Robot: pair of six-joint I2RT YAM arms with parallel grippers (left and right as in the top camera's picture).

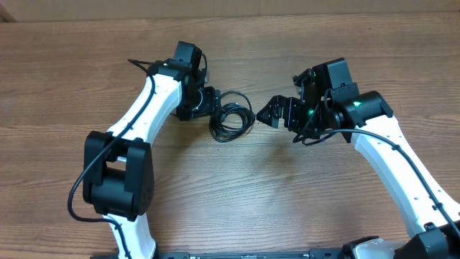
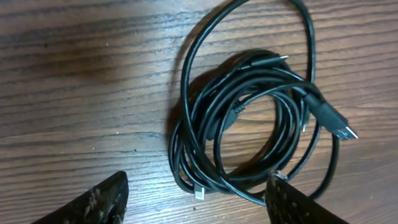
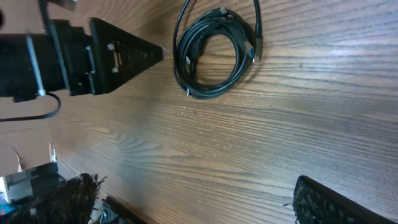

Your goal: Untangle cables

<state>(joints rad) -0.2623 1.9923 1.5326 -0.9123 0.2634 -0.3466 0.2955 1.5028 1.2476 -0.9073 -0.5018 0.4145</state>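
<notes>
While my left arm is reaching in low from the left, my left gripper (image 1: 215,106) is keeping its fingers apart at the edge of the cables (image 1: 231,115), which are lying as one tangled coil on the table (image 1: 237,201). My right gripper (image 1: 264,114) is hovering just beside the coil with fingers spread wide, gripping nothing.

The cables (image 1: 231,119) lie in one coil on the desk (image 1: 237,194), near its middle, between the two arms. The left claw (image 1: 215,108) is just left of the coil, one fingertip (image 2: 287,200) at the outer loop. The right claw (image 1: 264,115) is right of the coil, near but apart. One loose loop reaches behind the coil.
</notes>
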